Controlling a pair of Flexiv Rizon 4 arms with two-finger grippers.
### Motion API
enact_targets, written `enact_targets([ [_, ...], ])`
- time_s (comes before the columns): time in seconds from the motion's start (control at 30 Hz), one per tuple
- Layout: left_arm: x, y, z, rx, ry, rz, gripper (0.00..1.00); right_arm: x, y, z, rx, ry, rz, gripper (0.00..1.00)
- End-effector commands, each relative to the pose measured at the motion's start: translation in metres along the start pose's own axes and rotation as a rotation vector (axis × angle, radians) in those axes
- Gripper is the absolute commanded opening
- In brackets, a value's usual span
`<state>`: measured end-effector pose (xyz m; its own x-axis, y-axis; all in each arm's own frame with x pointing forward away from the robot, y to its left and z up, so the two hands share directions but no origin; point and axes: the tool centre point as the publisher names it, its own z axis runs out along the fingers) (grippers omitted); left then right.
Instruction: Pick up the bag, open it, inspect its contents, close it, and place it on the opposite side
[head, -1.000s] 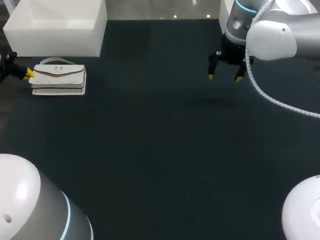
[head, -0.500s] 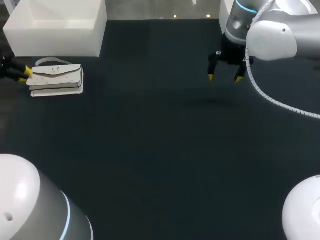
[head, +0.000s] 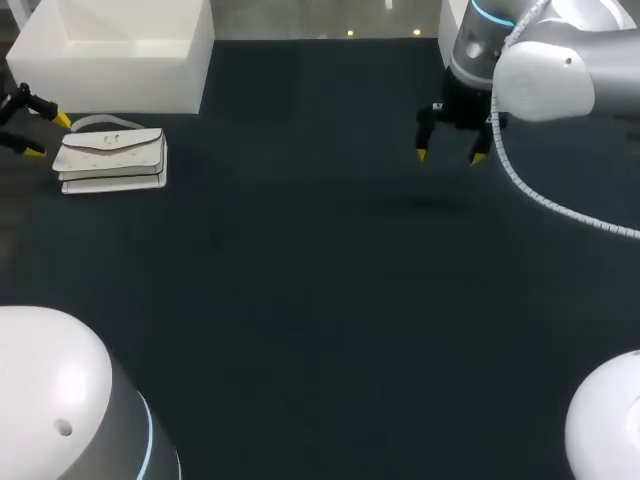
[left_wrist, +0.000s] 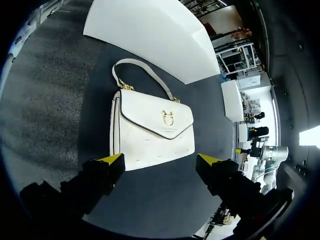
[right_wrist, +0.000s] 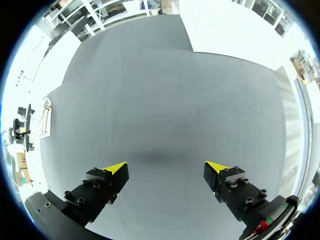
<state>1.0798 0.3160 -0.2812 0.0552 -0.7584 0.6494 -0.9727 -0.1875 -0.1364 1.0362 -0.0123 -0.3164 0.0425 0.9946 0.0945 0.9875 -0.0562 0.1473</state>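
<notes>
Dark bench (head: 320, 300) below. At L side, white leather flap handbag w/ gold clasp (left_wrist: 152, 131) lying flat, flap shut, handle toward white box (head: 120, 55) at far edge. L pincer (left_wrist: 161, 159) spread wide just beside bag, gripping nothing. R pincer (head: 449, 156) likewise wide, hovering above bare bench, well apart from bag.
</notes>
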Motion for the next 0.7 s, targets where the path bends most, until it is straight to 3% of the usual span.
enact_targets([
  [0.03, 0.043, 0.031, -0.003, 0.213, -0.272, 0.003, 1.0, 0.001, 0.0, -0.001, 0.001, -0.003, 0.001, 1.0],
  [0.4, 0.081, 0.048, -0.007, 0.343, -0.417, 0.031, 1.0, 0.001, 0.0, -0.001, 0.001, -0.003, 0.001, 1.0],
  [0.7, 0.096, 0.05, -0.003, 0.362, -0.475, 0.062, 1.0, 0.001, 0.0, -0.001, 0.001, -0.003, 0.001, 1.0],
])
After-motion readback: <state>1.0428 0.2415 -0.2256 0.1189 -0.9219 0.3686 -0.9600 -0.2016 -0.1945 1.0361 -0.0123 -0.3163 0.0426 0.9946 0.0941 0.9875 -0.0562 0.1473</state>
